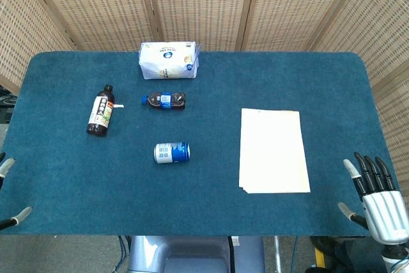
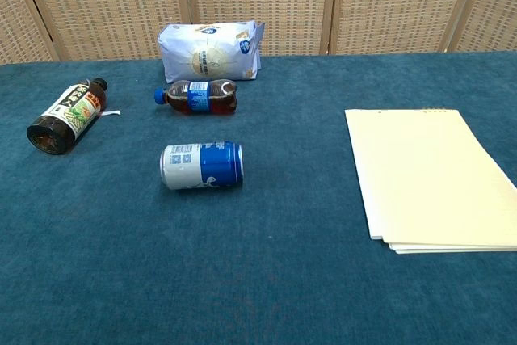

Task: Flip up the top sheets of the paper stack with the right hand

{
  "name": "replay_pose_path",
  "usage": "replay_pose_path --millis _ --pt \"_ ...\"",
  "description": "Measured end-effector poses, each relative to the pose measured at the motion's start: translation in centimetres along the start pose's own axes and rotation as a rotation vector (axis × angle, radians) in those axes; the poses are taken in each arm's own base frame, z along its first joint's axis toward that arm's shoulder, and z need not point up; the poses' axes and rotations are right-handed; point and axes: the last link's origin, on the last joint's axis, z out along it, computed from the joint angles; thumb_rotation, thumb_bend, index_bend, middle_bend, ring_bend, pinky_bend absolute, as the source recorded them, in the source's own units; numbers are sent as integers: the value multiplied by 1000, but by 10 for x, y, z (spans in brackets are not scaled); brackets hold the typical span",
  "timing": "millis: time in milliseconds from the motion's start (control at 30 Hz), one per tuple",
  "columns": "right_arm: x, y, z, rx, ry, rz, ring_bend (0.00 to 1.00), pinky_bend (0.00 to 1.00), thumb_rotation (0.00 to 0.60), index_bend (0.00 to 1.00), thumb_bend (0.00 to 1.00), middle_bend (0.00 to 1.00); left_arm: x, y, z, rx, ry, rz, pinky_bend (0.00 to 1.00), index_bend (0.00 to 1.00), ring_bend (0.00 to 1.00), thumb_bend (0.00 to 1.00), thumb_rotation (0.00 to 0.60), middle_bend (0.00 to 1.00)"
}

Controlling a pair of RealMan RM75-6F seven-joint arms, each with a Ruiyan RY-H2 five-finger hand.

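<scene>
A stack of pale yellow paper lies flat on the right half of the blue table, its near corners slightly fanned; the chest view shows the paper stack too. My right hand hovers at the table's near right corner, fingers spread and holding nothing, a little right of the stack and apart from it. Only the fingertips of my left hand show at the near left edge, spread and holding nothing. Neither hand appears in the chest view.
A blue and white can lies on its side at mid table. A dark sauce bottle and a small blue-capped bottle lie further left. A white bag stands at the back. Wicker screens close off the rear.
</scene>
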Motion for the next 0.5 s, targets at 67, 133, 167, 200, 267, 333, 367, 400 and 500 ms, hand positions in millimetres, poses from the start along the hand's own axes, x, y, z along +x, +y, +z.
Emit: replay_pose_path --millis 67,133,167,200,267,333,367,400,500 --pt "-1 0 0 2 -3 -1 0 0 600 0 0 0 0 0 0 1 0 -2 0 0 0 0 600 0" --pt "-1 0 0 4 -5 -1 0 0 600 0 0 0 0 0 0 2 0 -2 0 0 0 0 600 0" --pt "-1 -1 0 6 -8 -1 0 0 600 0 0 0 0 -1 0 3 0 -3 0 0 0 0 600 0" --pt "-2 -1 0 8 -12 1 0 0 600 0 0 0 1 -1 0 4 1 -4 0 0 0 0 600 0" --pt "-4 -2 1 17 -22 4 0 0 600 0 0 0 1 -1 0 6 3 -6 0 0 0 0 600 0" --pt "-6 -4 3 36 -33 10 0 0 600 0 0 0 2 -1 0 8 5 -9 0 0 0 0 600 0" --pt "-9 -6 5 52 -44 13 0 0 600 0 0 0 2 -2 0 10 6 -10 0 0 0 0 600 0" --pt "-11 -7 7 66 -54 14 0 0 600 0 0 0 2 -2 1 11 6 -10 0 0 0 0 600 0" --pt "-22 -12 16 123 -92 16 0 0 600 0 0 0 1 -2 2 15 4 -7 0 0 0 0 600 0"
